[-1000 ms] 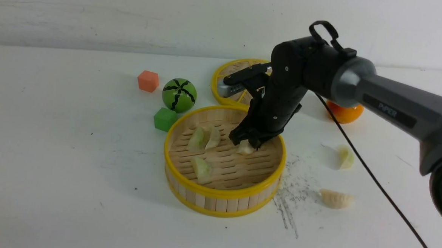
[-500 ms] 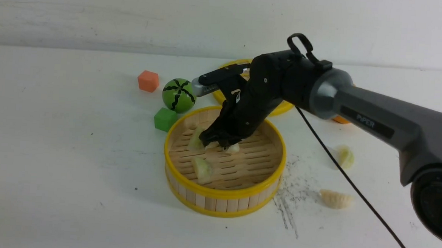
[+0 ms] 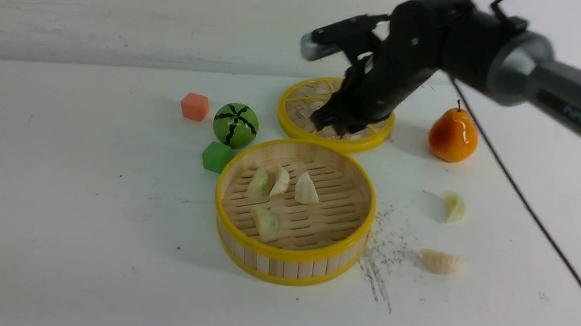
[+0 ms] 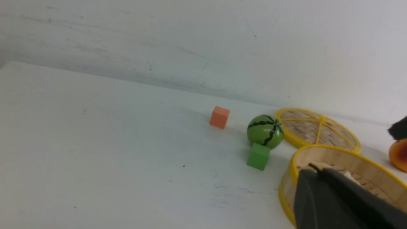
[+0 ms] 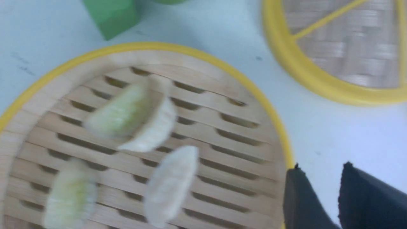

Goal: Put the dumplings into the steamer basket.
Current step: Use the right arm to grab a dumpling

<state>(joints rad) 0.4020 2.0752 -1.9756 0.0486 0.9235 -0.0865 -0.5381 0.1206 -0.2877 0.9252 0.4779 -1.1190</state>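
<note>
The steamer basket [image 3: 290, 255] stands mid-table and holds several dumplings: a pale green one [image 3: 259, 182], a white one [image 3: 280, 181] leaning on it, a white one [image 3: 306, 188] beside them and a green one [image 3: 266, 223] nearer me. Two more dumplings lie on the table to its right, a pale one [image 3: 454, 206] and a cream one [image 3: 442, 261]. My right gripper [image 3: 337, 123] hangs open and empty, raised above the basket; its wrist view shows the gap between its tips [image 5: 321, 168] past the basket rim [image 5: 222, 68]. My left gripper [image 4: 314, 168] is shut and empty, with the basket [image 4: 287, 178] beyond its tips.
A flat woven lid with yellow spokes [image 3: 303, 104] lies behind the basket. A watermelon ball [image 3: 236, 125], a green cube [image 3: 216, 156] and an orange cube [image 3: 194, 106] sit to the left. An orange pear [image 3: 453, 136] stands at the right. A black cable [image 3: 517, 195] hangs from the right arm.
My right gripper let go of a white dumpling in the basket, opened, then rose and moved a little back to the right. The pear came into sight.
</note>
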